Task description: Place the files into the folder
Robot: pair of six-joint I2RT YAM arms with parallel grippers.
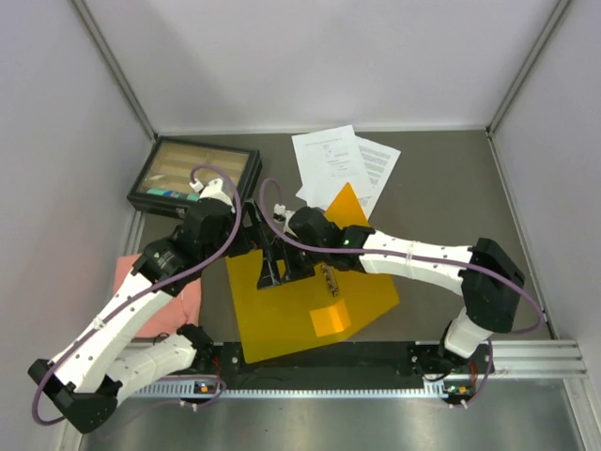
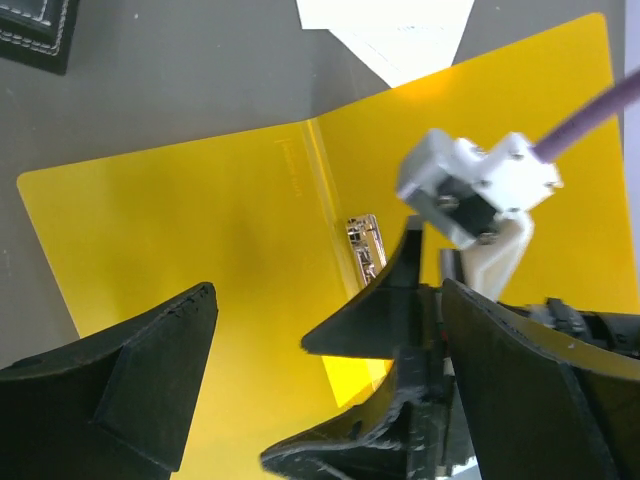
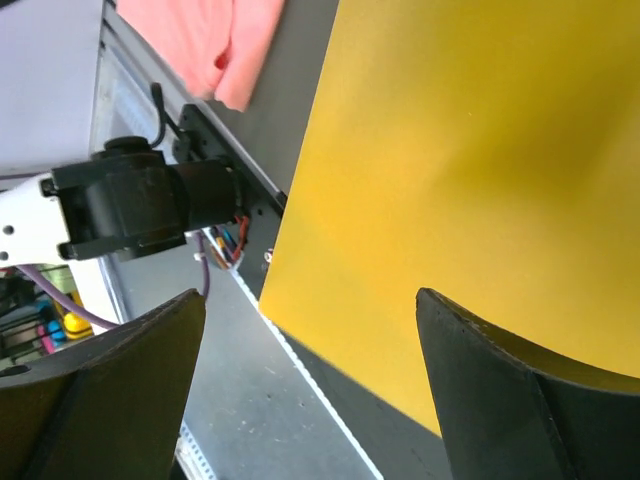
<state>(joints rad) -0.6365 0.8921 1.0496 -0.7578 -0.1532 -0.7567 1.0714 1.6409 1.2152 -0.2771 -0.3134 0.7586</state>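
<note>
FILES (image 1: pixel 331 160): loose white sheets fanned on the far tabletop (image 1: pixel 441 188), long axis running roughly away from the arms; near edge overlapped by a far corner of the folder (image 1: pixel 282 324)
FOLDER: open flat, centre
LEFT END EFFECTOR (image 2: pixel 258 320): released, empty, above the folder's far left corner
RIGHT END EFFECTOR (image 3: pixel 310 370): released, empty, over the folder's left half
RELATION: files lie beyond both; right arm judged slightly nearer

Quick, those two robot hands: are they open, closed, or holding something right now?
Left hand: open, holding nothing, over the yellow folder.
Right hand: open, holding nothing, also over the folder.
</note>
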